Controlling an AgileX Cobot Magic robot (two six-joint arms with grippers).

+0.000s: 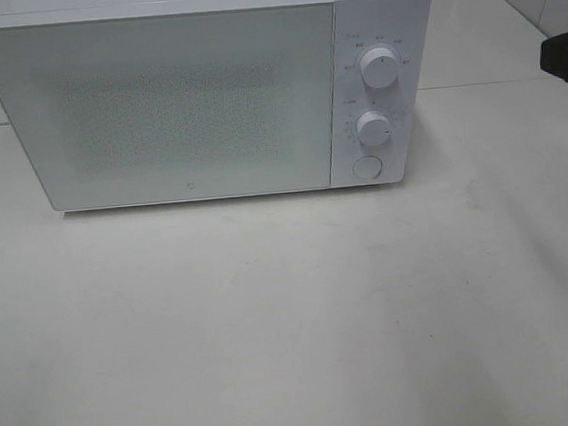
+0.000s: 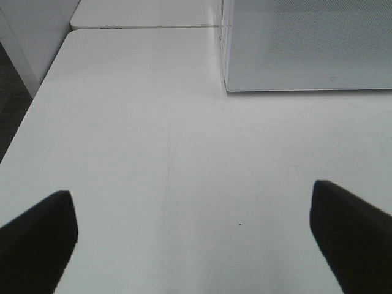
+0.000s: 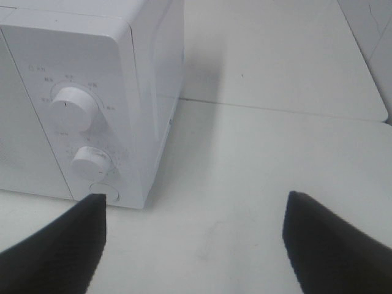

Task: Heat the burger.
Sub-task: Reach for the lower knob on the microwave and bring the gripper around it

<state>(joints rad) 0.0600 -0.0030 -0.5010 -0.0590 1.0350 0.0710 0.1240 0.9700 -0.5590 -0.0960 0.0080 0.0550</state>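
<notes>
Microwave [image 1: 179, 103]: white, standing toward the back of the white table [image 1: 291, 320], front facing the high camera.
Door [image 1: 159, 105]: shut flush with the body; pale, with a fine dotted panel across the middle.
Controls: in a strip right of the door; upper knob [image 1: 379, 67] on top, lower knob [image 1: 373, 128] beneath it, round button [image 1: 366, 166] at the bottom.
Burger: in none of the three views; whereabouts impossible to tell, nothing readable through the door panel.
Left gripper [image 2: 190, 191]: spread wide, nothing between the two black fingers [image 2: 37, 239]; above bare tabletop, in front of the microwave's door-side corner and apart from it.
Right gripper [image 3: 195, 197]: also spread wide, holding nothing; above the table off the control-side corner, facing the knobs and the side wall, not touching the microwave.
Black shape [image 1: 566, 57]: at the right edge of the high view, cut off by the frame, well apart from the microwave; which part of the right arm, impossible to tell.
Table seam [image 2: 141, 26]: a line across the surface level with the microwave, a second white top beyond it.
</notes>
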